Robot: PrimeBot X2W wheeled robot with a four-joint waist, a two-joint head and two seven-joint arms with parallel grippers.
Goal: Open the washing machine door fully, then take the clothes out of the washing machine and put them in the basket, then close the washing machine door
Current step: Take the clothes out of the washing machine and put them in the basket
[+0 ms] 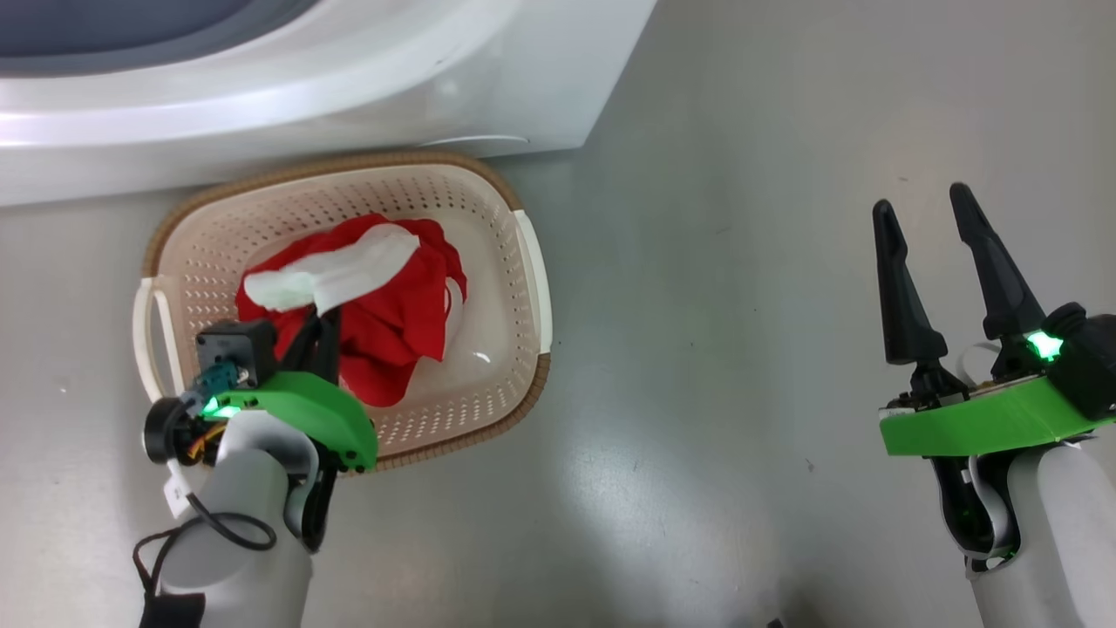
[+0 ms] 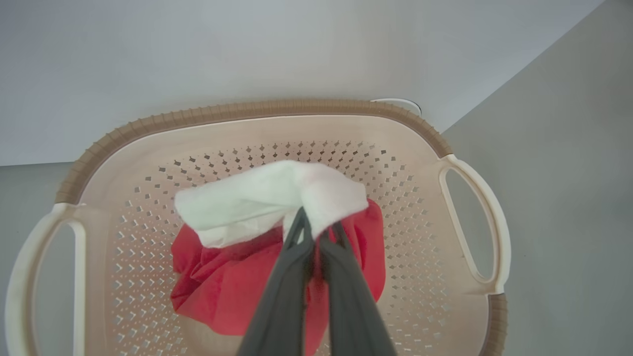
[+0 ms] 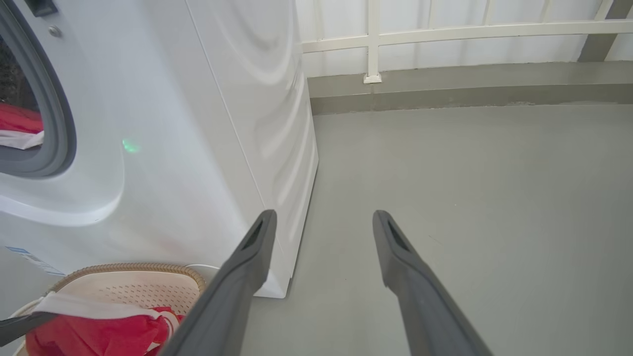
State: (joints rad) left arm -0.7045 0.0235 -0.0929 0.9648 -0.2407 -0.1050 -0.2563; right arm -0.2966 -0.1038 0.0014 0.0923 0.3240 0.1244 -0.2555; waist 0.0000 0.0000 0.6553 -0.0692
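Crumpled red clothes (image 1: 384,323), white panel, in cream basket (image 1: 523,296)

Basket (image 1: 499,228) on the floor (image 1: 741,366) at the foot of the washing machine (image 1: 349,96), one gripper in it, the other off to the side.
A garment (image 1: 392,336) lies in the basket, pinched between the left gripper's (image 2: 319,225) jaws, with the basket's far wall just beyond them and the machine behind that. The right gripper (image 1: 921,197) hangs well apart over the floor. The machine's corner stands ahead and left of its jaws, and further left is the drum (image 3: 15,69) with a second garment (image 3: 17,123) inside.
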